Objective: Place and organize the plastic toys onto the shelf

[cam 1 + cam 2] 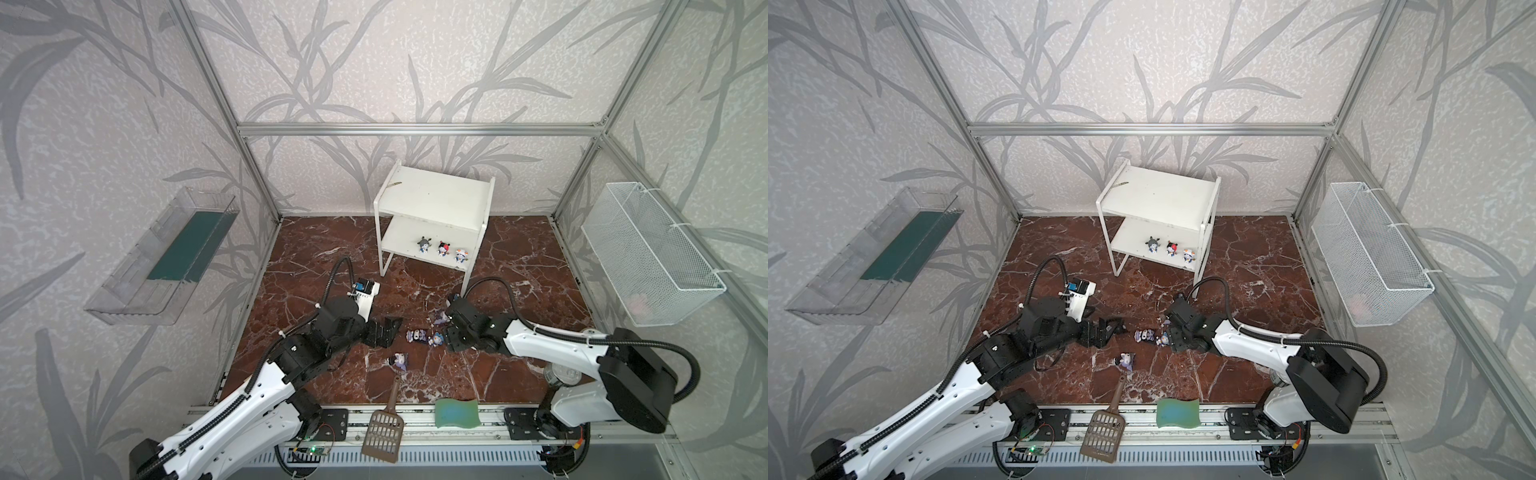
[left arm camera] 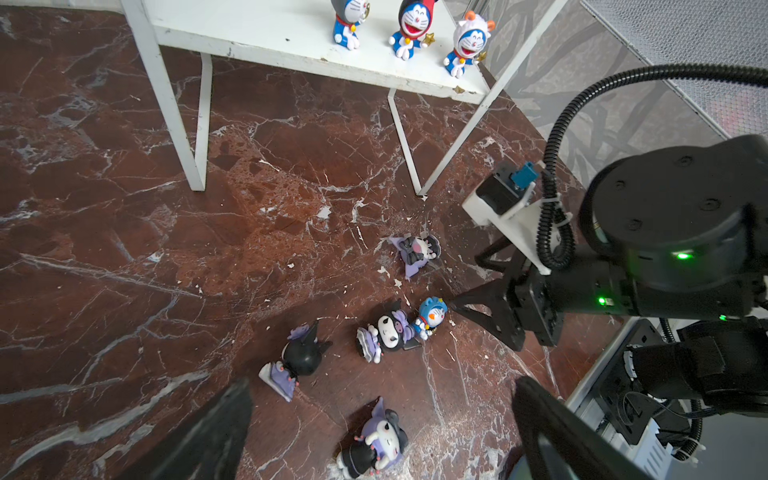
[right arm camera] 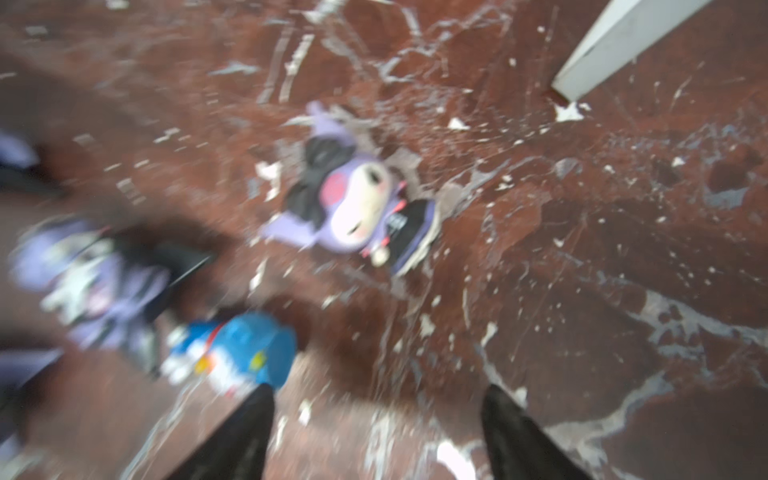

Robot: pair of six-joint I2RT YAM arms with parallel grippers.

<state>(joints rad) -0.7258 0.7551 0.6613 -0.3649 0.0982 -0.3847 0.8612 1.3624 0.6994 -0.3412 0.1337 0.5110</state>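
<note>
The white shelf (image 1: 432,195) stands at the back; three blue-white plastic toys (image 1: 444,249) (image 2: 411,31) stand in a row on its lower board. On the marble floor lie several purple-and-black toys (image 1: 415,335) (image 2: 388,334) and a blue-headed one (image 1: 436,340) (image 3: 249,353). My left gripper (image 1: 392,330) (image 2: 384,384) is open, just left of the group, with one purple toy (image 2: 376,440) lying near its gap. My right gripper (image 1: 446,329) (image 3: 378,395) is open over bare floor. One of its fingers (image 2: 457,303) is next to the blue toy's head, and another purple toy (image 3: 353,208) lies ahead of it.
A brown slotted scoop (image 1: 384,432) and a green wavy sponge (image 1: 456,412) lie at the front edge. A white wire basket (image 1: 652,253) hangs on the right wall, a clear tray (image 1: 166,257) on the left. The shelf's thin legs (image 2: 403,149) stand just behind the toys.
</note>
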